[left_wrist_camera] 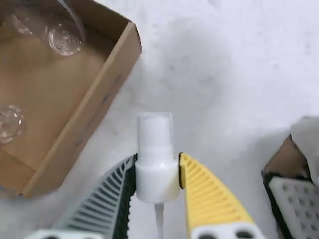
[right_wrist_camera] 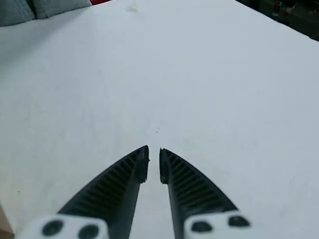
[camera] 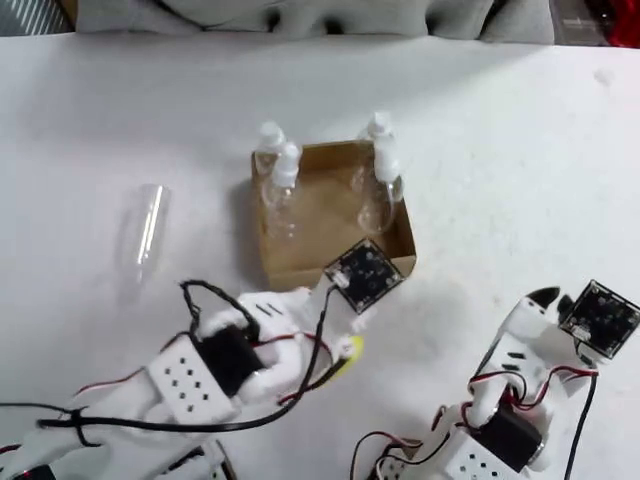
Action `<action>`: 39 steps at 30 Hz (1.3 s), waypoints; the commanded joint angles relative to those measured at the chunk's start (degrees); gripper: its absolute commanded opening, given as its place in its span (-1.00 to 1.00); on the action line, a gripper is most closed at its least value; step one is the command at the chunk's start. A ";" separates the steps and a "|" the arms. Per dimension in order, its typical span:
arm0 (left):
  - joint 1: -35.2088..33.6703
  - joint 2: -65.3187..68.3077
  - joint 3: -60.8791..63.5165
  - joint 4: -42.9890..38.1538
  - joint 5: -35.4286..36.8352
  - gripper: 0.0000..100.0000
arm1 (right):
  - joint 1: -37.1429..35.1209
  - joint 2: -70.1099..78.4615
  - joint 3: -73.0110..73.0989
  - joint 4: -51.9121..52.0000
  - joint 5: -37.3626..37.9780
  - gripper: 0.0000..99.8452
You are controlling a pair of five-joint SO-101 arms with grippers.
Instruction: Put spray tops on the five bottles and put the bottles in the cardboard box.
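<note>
I am on the last of the five. My left gripper (left_wrist_camera: 157, 167) holds a white plastic spray top (left_wrist_camera: 155, 144) tight between its grey finger and its yellow finger. The top stands up straight, and its thin tube hangs down below. It is over the white table (camera: 500, 150), just beside the front wall of the brown cardboard box (camera: 295, 272).

Four clear bottles with white tops stand inside the box: two at one side (camera: 283, 185) and two at the other side (camera: 383, 195). I think those four are done.

One clear plastic bottle with no top (camera: 143, 228) lies on its side on the table, well apart from the box, on my left. That is the one the spray top is for.

My right gripper (right_wrist_camera: 153, 163) is over bare table, away from the box. Its black fingers are almost together, with nothing between them.

Next, I think the lying bottle has to be stood up and held, likely by the right gripper, which must open first. Then I must line the thin tube up with the small bottle mouth and push the top down. The bottle is round and may roll away.
</note>
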 commanded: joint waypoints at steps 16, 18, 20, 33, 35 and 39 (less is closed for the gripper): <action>0.84 10.59 9.49 -29.89 16.18 -0.96 | -0.31 0.13 0.62 -7.96 0.53 -0.97; 0.75 15.43 6.86 -29.98 16.18 -0.96 | -0.92 0.13 0.53 -8.13 0.44 -0.97; 1.01 19.47 4.31 -29.98 16.09 -0.96 | -1.80 0.13 0.35 -8.40 0.44 -0.97; 2.33 31.25 2.11 -37.10 15.74 -0.58 | -1.98 14.90 -4.48 -11.47 0.44 -0.97; 1.98 31.34 2.11 -35.69 15.82 -0.45 | -1.98 19.91 -7.03 -11.47 0.53 -0.97; 1.36 30.90 1.67 -32.18 15.65 -0.38 | -1.98 30.46 -11.43 -11.47 0.70 -0.97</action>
